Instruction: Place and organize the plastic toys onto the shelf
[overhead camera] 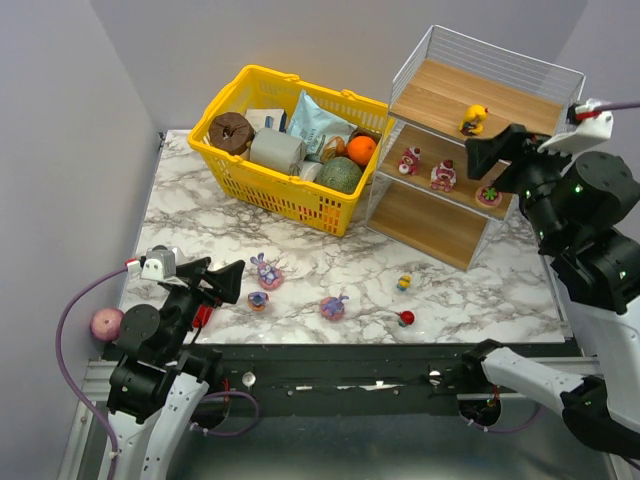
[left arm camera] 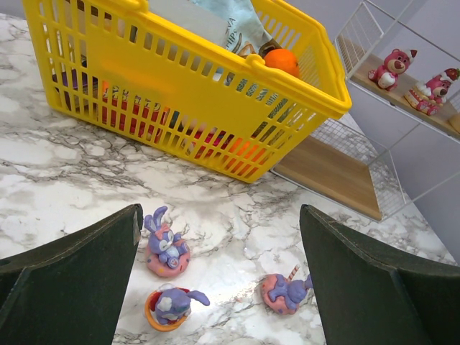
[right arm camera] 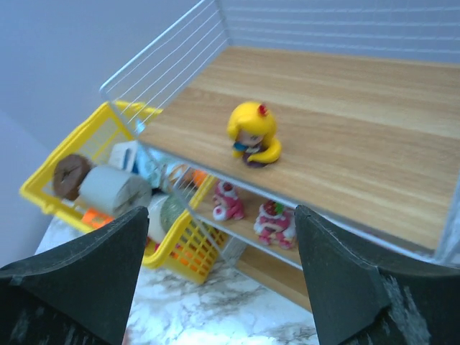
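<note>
The stepped shelf point(overhead camera: 440, 95) stands at the back right. A yellow figure point(overhead camera: 474, 119) sits on its top board, and two red-pink figures point(overhead camera: 442, 175) and a round pink piece on the middle board. On the marble lie three purple bunnies point(overhead camera: 266, 272), a yellow duck point(overhead camera: 404, 282) and a small red toy point(overhead camera: 406, 319). My left gripper point(overhead camera: 222, 280) is open and empty, well above the table, just left of the bunnies point(left arm camera: 167, 244). My right gripper point(overhead camera: 487, 160) is open and empty, raised at the shelf's right side, facing the yellow figure point(right arm camera: 253, 134) and the shelf's top board point(right arm camera: 359, 115).
A yellow basket point(overhead camera: 262, 180) full of groceries stands left of the shelf, close against it. A pink ball point(overhead camera: 106, 323) lies off the table's left front corner beside the left arm. Walls close the back and left.
</note>
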`<move>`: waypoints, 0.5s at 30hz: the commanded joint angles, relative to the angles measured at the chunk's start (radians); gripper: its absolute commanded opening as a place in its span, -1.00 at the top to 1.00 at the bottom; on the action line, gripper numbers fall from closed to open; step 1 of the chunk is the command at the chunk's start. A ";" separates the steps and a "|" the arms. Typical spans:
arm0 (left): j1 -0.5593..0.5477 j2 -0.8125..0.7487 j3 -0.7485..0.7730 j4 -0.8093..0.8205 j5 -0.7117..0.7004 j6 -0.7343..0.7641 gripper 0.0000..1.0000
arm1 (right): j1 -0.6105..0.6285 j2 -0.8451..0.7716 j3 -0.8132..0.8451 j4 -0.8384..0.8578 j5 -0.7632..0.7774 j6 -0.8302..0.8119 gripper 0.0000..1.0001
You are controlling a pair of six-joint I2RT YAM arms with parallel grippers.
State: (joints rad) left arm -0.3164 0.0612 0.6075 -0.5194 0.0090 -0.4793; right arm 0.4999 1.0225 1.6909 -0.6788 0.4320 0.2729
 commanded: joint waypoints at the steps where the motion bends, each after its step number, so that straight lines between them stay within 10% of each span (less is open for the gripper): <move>1: -0.003 -0.003 -0.002 -0.005 -0.001 0.002 -0.98 | -0.003 -0.114 -0.176 -0.001 -0.283 0.011 -0.76; 15: -0.003 0.008 -0.005 -0.001 0.003 0.002 -0.98 | 0.064 -0.314 -0.818 0.128 -0.308 0.187 -0.66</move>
State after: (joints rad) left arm -0.3164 0.0620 0.6075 -0.5194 0.0093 -0.4789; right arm 0.5323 0.7517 0.9791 -0.5900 0.0910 0.3714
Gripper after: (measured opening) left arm 0.988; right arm 0.836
